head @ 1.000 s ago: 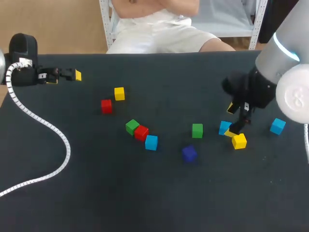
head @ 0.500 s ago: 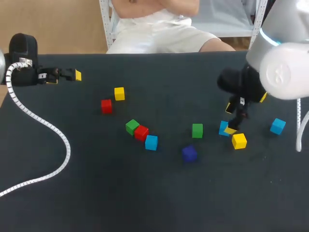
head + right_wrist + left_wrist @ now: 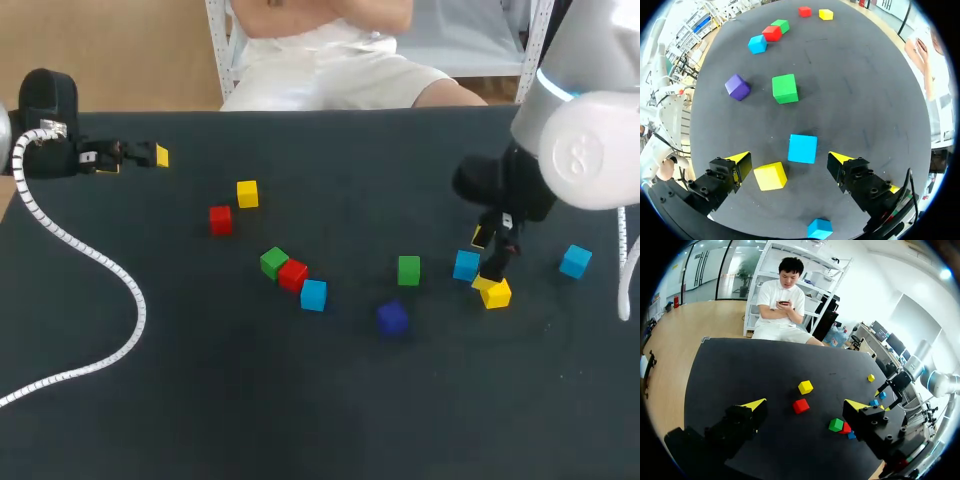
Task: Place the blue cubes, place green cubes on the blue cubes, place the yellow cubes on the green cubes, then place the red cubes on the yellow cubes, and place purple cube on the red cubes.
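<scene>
Hovering above the dark table (image 3: 300, 420), the right gripper (image 3: 788, 158) holds its fingers wide apart, empty. A light blue cube (image 3: 802, 148) lies between the tips, and a yellow cube (image 3: 770, 176) sits beside one finger, apparently untouched. A green cube (image 3: 785, 88) lies farther ahead. Left gripper (image 3: 805, 405) likewise spread, empty.

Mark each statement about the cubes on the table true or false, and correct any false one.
1. No cube sits on top of another. True.
2. The right gripper is shut on a blue cube. False: its fingers stand open, touching neither that cube nor the yellow cube beside it.
3. A red cube touches a green cube. True.
4. Two purple cubes are in view. False: there is only one purple cube.
</scene>
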You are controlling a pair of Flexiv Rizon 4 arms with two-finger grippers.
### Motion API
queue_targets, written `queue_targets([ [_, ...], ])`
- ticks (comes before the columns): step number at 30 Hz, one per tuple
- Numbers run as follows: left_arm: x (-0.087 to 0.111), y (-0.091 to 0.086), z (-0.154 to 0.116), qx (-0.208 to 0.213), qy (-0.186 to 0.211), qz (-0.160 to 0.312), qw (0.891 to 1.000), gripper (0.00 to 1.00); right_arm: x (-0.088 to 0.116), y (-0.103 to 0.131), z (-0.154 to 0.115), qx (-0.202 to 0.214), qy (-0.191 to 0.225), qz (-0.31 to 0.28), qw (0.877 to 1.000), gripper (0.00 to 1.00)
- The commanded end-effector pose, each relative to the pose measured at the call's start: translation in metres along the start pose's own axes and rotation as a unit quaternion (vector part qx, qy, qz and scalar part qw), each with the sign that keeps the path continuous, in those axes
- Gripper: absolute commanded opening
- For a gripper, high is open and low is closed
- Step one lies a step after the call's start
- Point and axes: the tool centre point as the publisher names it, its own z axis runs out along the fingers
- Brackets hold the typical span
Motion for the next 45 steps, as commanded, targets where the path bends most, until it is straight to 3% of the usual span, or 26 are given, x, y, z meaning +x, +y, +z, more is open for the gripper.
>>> queue_targets([
  [1,-0.001,-0.002,0.0,-0.005,0.004,-0.001,1.0,1.0,-0.008,-0.004,0.008,0.001,0.008,-0.002,1.0,1.0],
  [15,-0.001,-0.002,0.0,-0.005,0.004,-0.001,1.0,1.0,-0.011,-0.019,0.01,0.008,0.011,0.003,1.0,1.0],
  [22,-0.001,-0.002,0.0,-0.005,0.004,-0.001,1.0,1.0,-0.002,-0.011,0.009,0.009,0.01,0.01,1.0,1.0],
  [38,-0.001,-0.002,0.0,-0.005,0.004,-0.001,1.0,1.0,-0.003,-0.012,0.015,0.009,-0.004,0.016,1.0,1.0],
  [39,-0.001,-0.002,0.0,-0.005,0.004,-0.001,1.0,1.0,-0.003,-0.012,0.015,0.01,-0.005,0.018,1.0,0.89],
  [41,-0.001,-0.002,0.0,-0.005,0.004,-0.001,1.0,1.0,-0.003,-0.012,0.016,0.011,-0.006,0.02,1.0,0.54],
  [45,-0.001,-0.002,0.0,-0.005,0.004,-0.001,1.0,1.0,-0.003,-0.013,0.016,0.011,-0.006,0.021,1.0,0.42],
])
